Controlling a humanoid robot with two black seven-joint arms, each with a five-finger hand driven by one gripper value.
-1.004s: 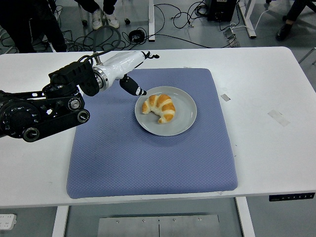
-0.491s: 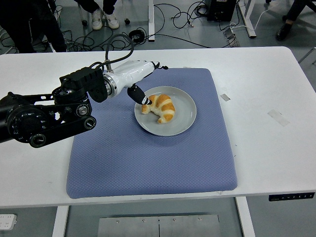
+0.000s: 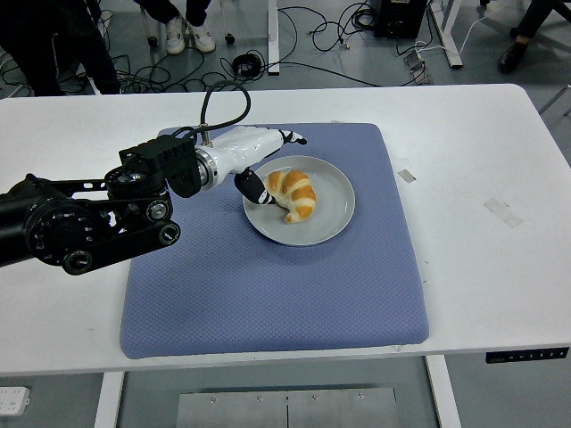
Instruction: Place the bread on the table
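Observation:
A golden croissant (image 3: 291, 193) lies on a grey plate (image 3: 328, 221) set on the blue mat (image 3: 268, 285). My left hand (image 3: 268, 165), white with black fingertips, reaches in from the left and sits at the croissant's left end. Its thumb (image 3: 253, 189) touches the bread's near-left side, while the other fingers (image 3: 294, 138) stretch past the plate's far-left rim. The fingers are spread around the bread and not closed on it. The right arm is out of view.
The mat covers the middle of the white table (image 3: 482, 178). Two tape patches (image 3: 504, 212) lie on the table's right side. Cables and people's feet show on the floor beyond the far edge.
My left arm has moved right and down. The hand went from above the plate's left rim to the croissant's left end, the thumb now touching it. The croissant stays in place.

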